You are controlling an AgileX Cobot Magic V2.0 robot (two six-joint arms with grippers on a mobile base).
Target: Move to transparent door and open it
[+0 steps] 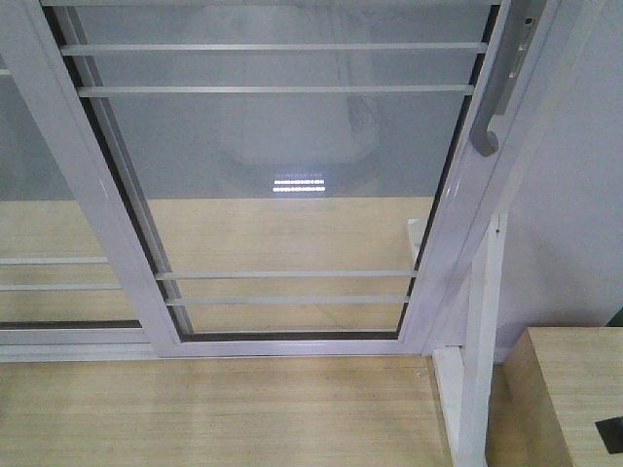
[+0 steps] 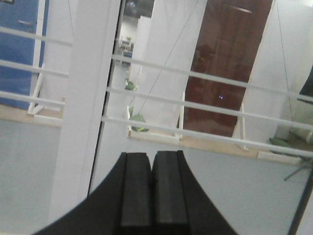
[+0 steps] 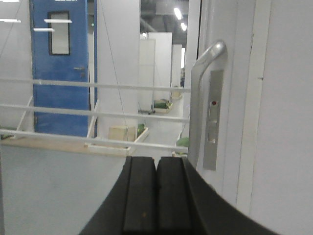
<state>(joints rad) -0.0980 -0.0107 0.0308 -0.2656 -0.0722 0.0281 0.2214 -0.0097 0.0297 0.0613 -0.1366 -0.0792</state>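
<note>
Front view: the transparent door (image 1: 292, 156) fills most of the frame. It is clear glass in a white frame, crossed by thin white rails (image 1: 273, 47) in pairs, one pair high and one low. It stands on a pale wooden floor (image 1: 214, 409).

The grey handle (image 1: 496, 97) sits on the door's right edge, at the top right of the view, with its lower end curling inward. A second glass panel (image 1: 49, 224) lies to the left, behind the door's left upright. A white post (image 1: 482, 341) stands just right of the door's lower corner, with a wooden box (image 1: 565, 389) beyond it.

Right gripper (image 3: 156, 164): the pads are pressed together with nothing between them. It points at the glass, with the handle just up and to its right. A blue door (image 3: 58, 63) shows through the glass, well beyond.

Left gripper (image 2: 152, 161): the jaws are also squeezed together and empty. It faces railed glass beside a white frame upright (image 2: 93, 98). A dark brown door (image 2: 225, 63) is visible far behind.

Neither claw touches the door or the handle.
</note>
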